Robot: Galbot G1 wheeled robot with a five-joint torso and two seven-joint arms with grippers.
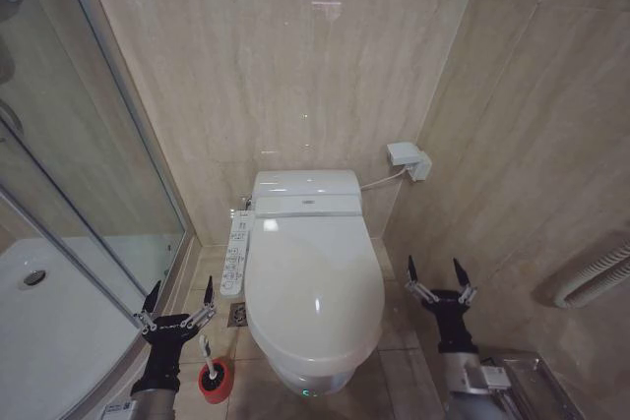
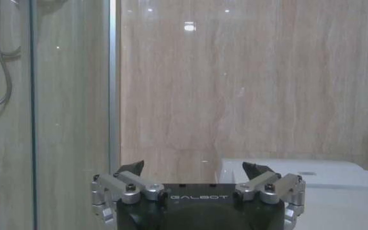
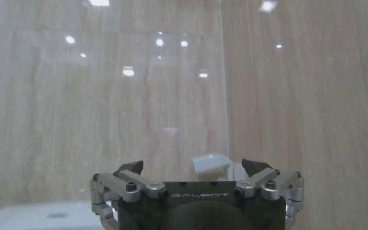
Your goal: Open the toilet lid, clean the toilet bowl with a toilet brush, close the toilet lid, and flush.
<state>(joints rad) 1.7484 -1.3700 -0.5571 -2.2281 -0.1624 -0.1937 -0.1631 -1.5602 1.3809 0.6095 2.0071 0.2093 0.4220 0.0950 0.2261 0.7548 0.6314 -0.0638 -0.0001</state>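
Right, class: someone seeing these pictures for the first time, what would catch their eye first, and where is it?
The white toilet, its toilet lid shut, stands in the middle against the beige tiled wall. Two open grippers flank it low down: the left gripper above the toilet brush in its red holder on the floor, the right gripper on the other side. A glass shower enclosure takes up the left.

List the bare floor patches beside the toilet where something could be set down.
Free: floor tiles between the closed toilet lid and the right wall, ahead of the open right gripper. Crowded: the left side, where the toilet brush, the side control panel and the open left gripper sit.
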